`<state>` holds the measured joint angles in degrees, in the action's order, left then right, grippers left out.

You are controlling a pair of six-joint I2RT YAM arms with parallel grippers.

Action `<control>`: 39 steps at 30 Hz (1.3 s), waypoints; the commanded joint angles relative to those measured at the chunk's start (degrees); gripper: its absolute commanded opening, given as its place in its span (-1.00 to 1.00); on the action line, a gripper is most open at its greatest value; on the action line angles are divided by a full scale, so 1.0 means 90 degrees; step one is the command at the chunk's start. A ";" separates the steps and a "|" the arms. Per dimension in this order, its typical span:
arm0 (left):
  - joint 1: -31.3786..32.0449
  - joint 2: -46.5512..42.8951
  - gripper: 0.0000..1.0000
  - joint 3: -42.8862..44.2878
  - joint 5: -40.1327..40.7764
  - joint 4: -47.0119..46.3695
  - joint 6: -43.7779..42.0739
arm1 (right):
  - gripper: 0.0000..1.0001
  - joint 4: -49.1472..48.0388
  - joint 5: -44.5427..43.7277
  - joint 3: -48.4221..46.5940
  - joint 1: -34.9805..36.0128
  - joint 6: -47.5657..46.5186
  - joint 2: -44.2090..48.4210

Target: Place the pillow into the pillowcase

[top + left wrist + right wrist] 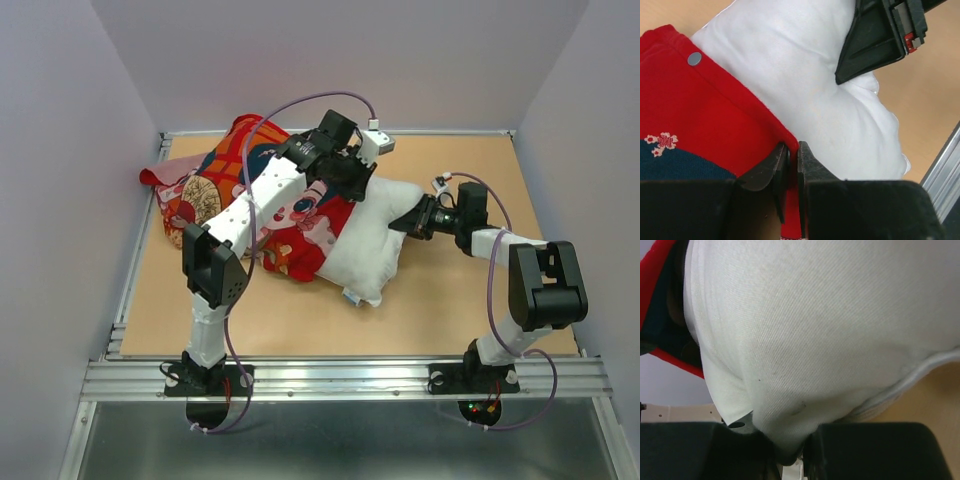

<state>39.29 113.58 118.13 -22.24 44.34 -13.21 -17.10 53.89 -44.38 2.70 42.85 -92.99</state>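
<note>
From up top we see the pillowcase (215, 195) bunched at the back left of the table (440, 310). The white pillow (368, 250) pokes out of its mouth to the right, with the left gripper (345, 190) over that edge and the right gripper (408, 222) at the pillow's right end. Left wrist cam: jaws nearly closed, pinching the pillowcase's red hem, which laps over the pillow. Right wrist cam: jaws clamped on a fold of pillow fabric.
</note>
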 commanded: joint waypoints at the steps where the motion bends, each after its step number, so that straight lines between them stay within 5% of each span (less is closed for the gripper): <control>1: 0.0583 0.0112 -1.00 0.0740 -0.1288 -0.0571 0.0052 | -0.99 -0.1375 0.0340 -0.0040 0.0061 0.1043 0.0186; 4: 0.0888 0.0930 -1.00 0.2202 -0.1561 -0.0649 0.0013 | -0.99 -0.3227 0.0283 -0.0049 0.0052 0.2647 0.0341; 7: 0.0879 0.1276 -1.00 0.3320 -0.1951 -0.1339 0.0392 | -0.99 -0.3431 0.0272 -0.0799 -0.0075 0.3147 0.0517; 11: 0.0947 0.0478 -1.00 0.2415 -0.2723 -0.3593 0.0754 | -0.99 -0.3461 0.0418 -0.1698 -0.1281 0.3772 0.1054; 15: 0.1297 -0.0110 -1.00 0.1456 -0.3260 -0.7365 0.1884 | -0.99 -0.3549 0.0750 -0.2898 -0.2408 0.4613 0.1882; 20: 0.1533 0.0485 -1.00 0.2382 -0.3379 -1.0628 0.3847 | -0.99 -0.3403 0.0634 -0.4558 -0.2487 0.4478 0.2705; 24: 0.1543 0.0613 -1.00 0.2959 -0.3271 -1.1585 0.4885 | -0.99 -0.2077 0.0234 -0.6355 -0.2487 0.2908 0.2695; 27: 0.1134 -0.0263 -1.00 0.1568 -0.3584 -1.2366 0.5451 | -0.99 -0.2696 -0.0108 -0.6086 -0.2468 0.3137 0.2647; 28: 0.0949 -0.0972 -1.00 0.0190 -0.3497 -1.2484 0.5791 | -0.99 -0.2951 -0.0118 -0.5949 -0.2400 0.3458 0.2540; 30: 0.0207 -0.1669 -1.00 -0.1243 -0.3505 -1.2524 0.5863 | -0.99 -0.1974 -0.0264 -0.5598 -0.1243 0.2754 0.2344; 31: -0.0085 -0.2272 -1.00 -0.2526 -0.3660 -1.2437 0.5853 | -0.99 -0.0468 -0.0371 -0.5461 -0.0773 0.1376 0.2315; 35: -0.1345 -0.3117 -1.00 -0.4859 -0.4431 -1.1423 0.5804 | -0.99 -0.0064 -0.0578 -0.3655 0.1179 0.0173 0.2160; 39: -0.2305 -0.3674 -1.00 -0.6338 -0.4638 -0.9658 0.4870 | -0.99 0.0133 -0.0499 -0.2414 0.2023 -0.0640 0.1739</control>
<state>22.26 84.51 67.48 -59.83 -54.04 36.67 -22.72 49.41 -74.02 14.31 48.66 -74.74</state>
